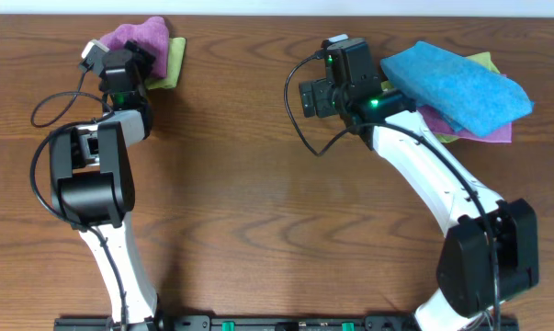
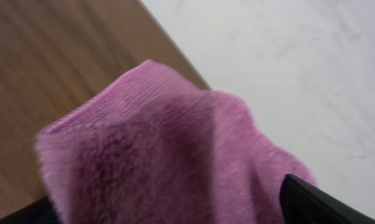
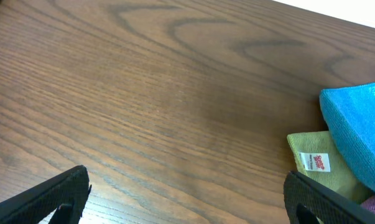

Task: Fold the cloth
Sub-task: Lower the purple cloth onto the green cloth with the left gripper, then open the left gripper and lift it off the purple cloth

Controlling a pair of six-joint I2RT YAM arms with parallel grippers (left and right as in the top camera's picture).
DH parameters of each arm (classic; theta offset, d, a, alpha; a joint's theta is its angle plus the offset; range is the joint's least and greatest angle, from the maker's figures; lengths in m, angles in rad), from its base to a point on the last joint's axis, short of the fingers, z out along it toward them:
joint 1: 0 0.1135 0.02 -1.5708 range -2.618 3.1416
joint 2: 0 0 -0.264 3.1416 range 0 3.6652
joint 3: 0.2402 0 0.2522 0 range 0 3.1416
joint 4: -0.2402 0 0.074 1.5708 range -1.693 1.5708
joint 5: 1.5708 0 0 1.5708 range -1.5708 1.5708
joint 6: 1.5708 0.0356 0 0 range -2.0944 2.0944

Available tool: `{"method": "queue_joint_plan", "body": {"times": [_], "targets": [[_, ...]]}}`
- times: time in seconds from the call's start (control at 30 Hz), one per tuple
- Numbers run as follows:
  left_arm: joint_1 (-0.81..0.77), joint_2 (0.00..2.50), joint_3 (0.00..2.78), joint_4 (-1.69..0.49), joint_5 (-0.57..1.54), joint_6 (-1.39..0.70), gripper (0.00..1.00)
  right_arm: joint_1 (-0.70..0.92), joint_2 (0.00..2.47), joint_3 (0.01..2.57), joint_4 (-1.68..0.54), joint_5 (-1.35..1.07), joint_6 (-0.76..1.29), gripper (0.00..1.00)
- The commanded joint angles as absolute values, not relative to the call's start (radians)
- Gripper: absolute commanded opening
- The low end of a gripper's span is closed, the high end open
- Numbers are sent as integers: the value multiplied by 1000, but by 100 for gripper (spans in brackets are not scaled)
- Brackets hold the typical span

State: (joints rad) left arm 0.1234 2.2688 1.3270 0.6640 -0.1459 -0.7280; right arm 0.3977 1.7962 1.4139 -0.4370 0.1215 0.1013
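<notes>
Left pincer (image 2: 165, 196): fingers spread. One dark finger (image 2: 318, 202) shows at the lower right of the wrist view, and a sliver of the other at the lower left.
The cloth (image 2: 175, 143) sits bunched between them and fills the lower middle of that view. Contact with the pads cannot be told.
From overhead, the cloth (image 1: 134, 35) is a crumpled magenta heap at the far left of the surface (image 1: 258, 184), just beyond the left wrist. It rests partly on a light green cloth (image 1: 171, 62).
Right pincer (image 3: 186, 177): spread wide, nothing between the fingers, over bare wood grain and well apart from the cloth.
Just right of it is a bright blue cloth (image 3: 361, 130), lying over a yellow-green cloth (image 3: 311, 165) that bears a white tag (image 3: 316, 162).
</notes>
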Motion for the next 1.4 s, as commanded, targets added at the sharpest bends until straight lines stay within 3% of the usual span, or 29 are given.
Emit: {"method": "queue_joint_plan", "body": {"times": [0.0,0.17,0.33,0.7,1.07,1.37], "targets": [[124,2271,1349,709,-96,-694,95,401,1780,1410,-438,110,93,99],[124,2230,1349,720,-78,-694,95,401,1780,1410,-438,100,94,99],[124,2128,1349,572,-60,-610,95,401,1780,1410,-437,100,112,99],[125,1740,1349,-149,-112,-333,95,387,1762,1410,-487,104,214,99],[126,1549,1348,-797,-107,-284,96,303,1678,1410,-735,97,257,99],[126,1300,1338,-1049,-115,-245,98,167,1432,1372,-903,57,208,97]]}}
